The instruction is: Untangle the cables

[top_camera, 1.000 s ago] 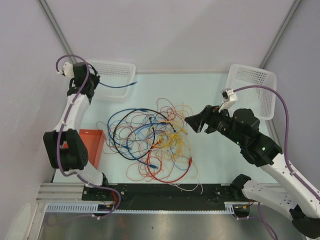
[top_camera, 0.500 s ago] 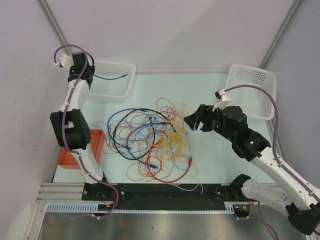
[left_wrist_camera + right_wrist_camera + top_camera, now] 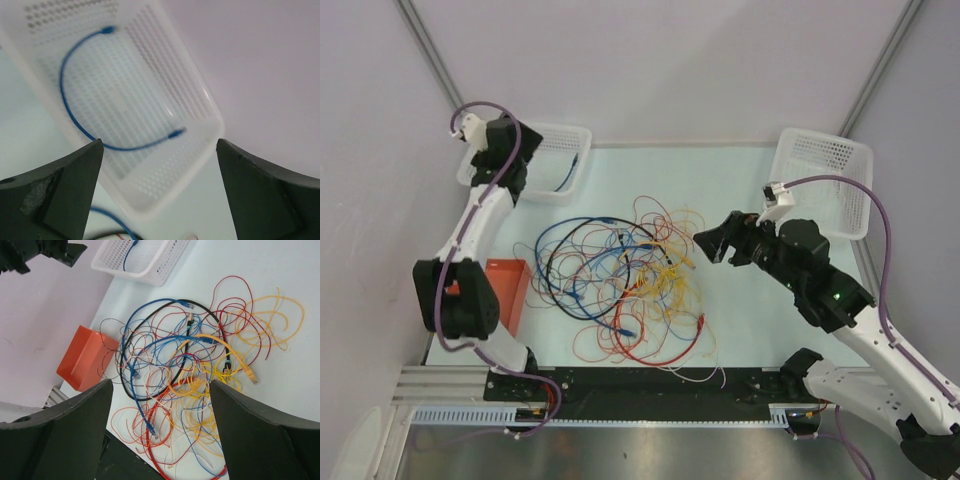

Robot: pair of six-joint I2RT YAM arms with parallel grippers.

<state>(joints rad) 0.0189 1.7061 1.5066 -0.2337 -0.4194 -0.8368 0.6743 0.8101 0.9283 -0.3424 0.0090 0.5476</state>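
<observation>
My left tool point(image 3: 159, 145) hangs released over the blue cable point(image 3: 61, 80) in the white basket point(image 3: 165, 85); right tool point(image 3: 160, 385), released, just beside the cable tangle point(image 3: 625, 270)

We hold our black two-finger left gripper point(image 3: 159, 145) at the far left, jaws wide apart; our black right gripper point(image 3: 160, 385) points toward the centre, also spread.
</observation>
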